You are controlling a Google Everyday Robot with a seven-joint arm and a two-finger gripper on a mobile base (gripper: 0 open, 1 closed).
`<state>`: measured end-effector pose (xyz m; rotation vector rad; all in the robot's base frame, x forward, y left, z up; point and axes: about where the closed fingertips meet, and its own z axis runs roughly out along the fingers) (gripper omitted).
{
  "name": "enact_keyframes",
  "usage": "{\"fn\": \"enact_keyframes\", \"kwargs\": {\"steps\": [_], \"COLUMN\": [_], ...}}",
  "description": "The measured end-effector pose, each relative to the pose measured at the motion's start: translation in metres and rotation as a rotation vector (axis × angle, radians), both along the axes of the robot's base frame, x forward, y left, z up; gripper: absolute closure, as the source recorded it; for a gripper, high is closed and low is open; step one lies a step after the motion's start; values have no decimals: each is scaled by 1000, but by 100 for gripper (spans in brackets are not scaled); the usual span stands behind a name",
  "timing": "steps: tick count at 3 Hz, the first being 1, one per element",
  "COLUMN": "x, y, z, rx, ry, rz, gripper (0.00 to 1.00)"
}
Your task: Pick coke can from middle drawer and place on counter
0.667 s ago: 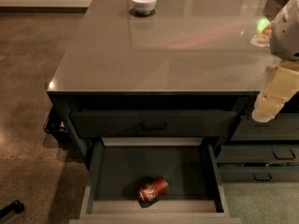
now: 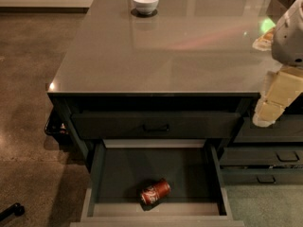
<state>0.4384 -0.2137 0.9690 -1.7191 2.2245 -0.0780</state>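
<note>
One red coke can [image 2: 155, 192] lies on its side on the dark floor of the middle drawer [image 2: 98, 174], which stands pulled well out from the cabinet. The can rests near the drawer's front rim, a little right of centre, set at an angle with one end turned toward the front left. White script shows on its red side. Nothing touches it.

Above the open drawer sits a shut drawer [image 2: 118, 125] with a black bar handle [image 2: 156, 127]. Over that spreads the glossy grey-brown desk [image 2: 180, 56], its surface catching pale reflections and a green spot of light [image 2: 266, 24] near the right edge. A white bowl [image 2: 145, 3] stands upright at the far side of the desk, well apart from everything else.

The robot's cream-coloured gripper [image 2: 264, 117] hangs at the right edge of the frame, below a rounded grey-white arm housing [image 2: 291, 30]. It points down and slightly left, by the desk's front right corner, above and to the right of the open drawer and well apart from the can. Whether the gripper is spread or closed cannot be told from this angle; it holds nothing that can be seen.

More shut drawers [image 2: 265, 156] with dark handles fill the cabinet to the right, and a brown polished floor [image 2: 28, 103] stretches away on the left.
</note>
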Motion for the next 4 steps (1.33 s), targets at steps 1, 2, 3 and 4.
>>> {"fn": "enact_keyframes", "kwargs": {"steps": [1, 2, 3, 4], "x": [0, -2, -2, 2], "y": [16, 44, 44, 53], "z": [-40, -109, -110, -143], "rx": [70, 197, 197, 276], "ry": [17, 42, 42, 43], "rz": [18, 49, 49, 60], "gripper": [0, 0, 0, 0]}}
